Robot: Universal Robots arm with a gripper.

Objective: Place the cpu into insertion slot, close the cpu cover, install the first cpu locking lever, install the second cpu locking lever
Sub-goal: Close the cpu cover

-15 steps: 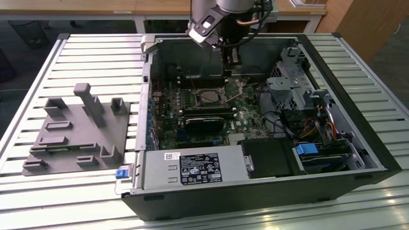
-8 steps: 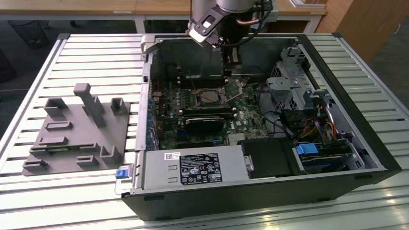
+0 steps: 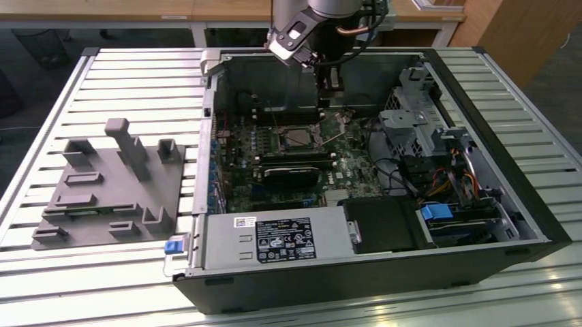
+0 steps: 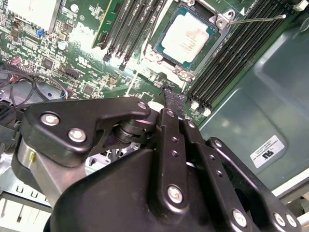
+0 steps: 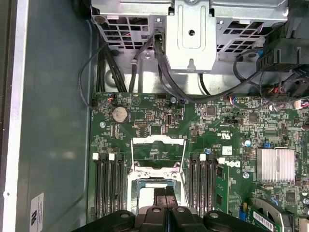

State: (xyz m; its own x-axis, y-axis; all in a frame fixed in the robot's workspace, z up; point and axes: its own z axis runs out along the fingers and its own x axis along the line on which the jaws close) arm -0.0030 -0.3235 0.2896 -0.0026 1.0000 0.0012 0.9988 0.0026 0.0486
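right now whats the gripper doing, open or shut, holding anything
Gripper: shut, fingers pressed together, holding nothing; the cpu is not in its grip.

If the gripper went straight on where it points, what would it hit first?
The gripper likely meets the cpu cover edge first, or the green circuit board beside it; depth is unclear.

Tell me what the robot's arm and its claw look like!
The arm is a silvery-grey tube with a black joint, and a coppery cable curls beside it. The gripper is black, built of flat jointed bars held by shiny silver screws, narrowing to a slim tip.
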